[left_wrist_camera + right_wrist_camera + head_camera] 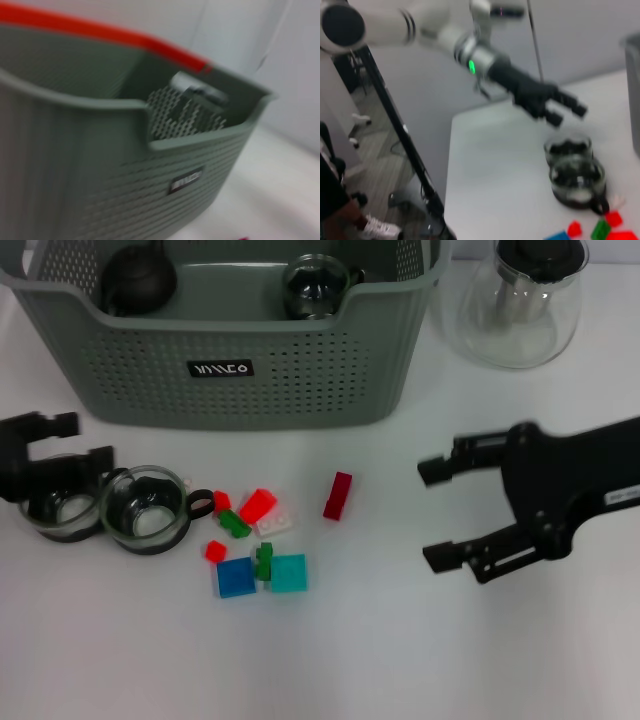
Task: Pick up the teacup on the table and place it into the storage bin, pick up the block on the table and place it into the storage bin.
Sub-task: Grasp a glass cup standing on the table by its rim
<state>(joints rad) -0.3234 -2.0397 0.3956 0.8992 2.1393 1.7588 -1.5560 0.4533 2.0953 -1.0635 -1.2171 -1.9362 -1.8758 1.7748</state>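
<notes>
Two glass teacups on the table, one in the bin, one teapot.

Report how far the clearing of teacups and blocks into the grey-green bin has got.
Done: one clear glass teacup sits in the grey-green perforated storage bin, beside a dark round teapot. In hand: the left end effector is open above one of two glass teacups on the table; nothing is gripped. The right end effector hangs open, empty. Left: both cups and all small coloured blocks.

Matt perforated plastic storage bin; 3 glossy clear glass teacups.
</notes>
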